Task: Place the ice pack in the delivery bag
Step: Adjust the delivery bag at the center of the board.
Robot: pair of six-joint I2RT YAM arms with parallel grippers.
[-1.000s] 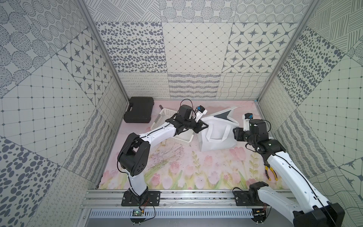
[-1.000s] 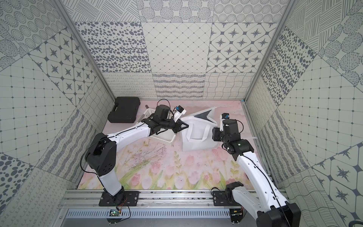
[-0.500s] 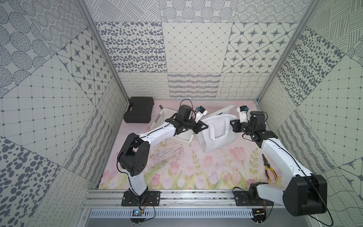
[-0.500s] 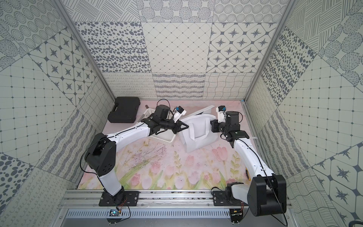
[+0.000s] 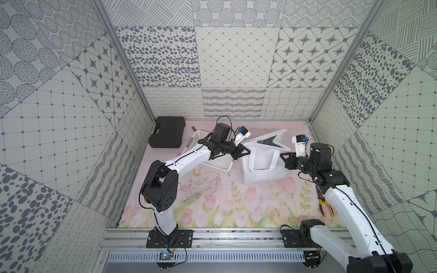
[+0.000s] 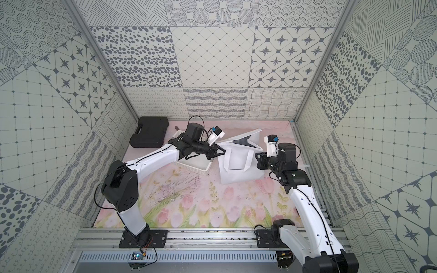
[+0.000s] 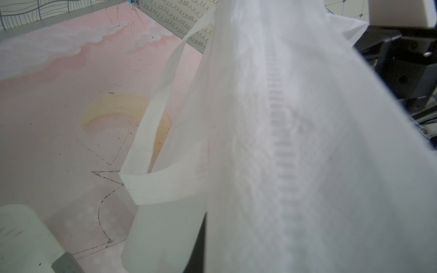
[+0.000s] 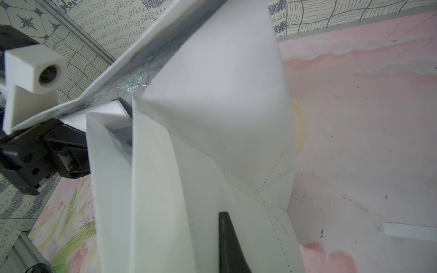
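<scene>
In both top views we see the delivery bag [image 5: 264,172] [image 6: 238,173] standing on the tabletop [image 5: 236,203] toward its far edge, right of the middle. Its mouth is open, and one wall is raised toward the far edge, showing dark lining. A strap handle [image 5: 272,160] hangs down its near face. The left claw [image 5: 244,152] meets the upper left edge of the bag, and the right claw [image 5: 283,158] meets its upper right corner, so the bag sits between the two. A white perforated basket [image 5: 212,168] lies just beside the bag on its left, partly under the left arm. A black case [image 5: 166,133] lies in the far left corner, and pliers [image 5: 325,206] lie near the right edge.

In the left wrist view, white bag fabric fills most of the frame, blurred and very near. A strap loop [image 7: 146,134] hangs over the pink tabletop. The left claw's tips are hidden here.

In the right wrist view, the left claw [image 8: 80,153] is closed on the bag's white rim, beneath the silver lining [image 8: 142,78]. One dark finger [image 8: 228,241] of the right claw presses into folded bag fabric, and this claw too is closed on the bag.

We cannot make out the ice pack in any view.
</scene>
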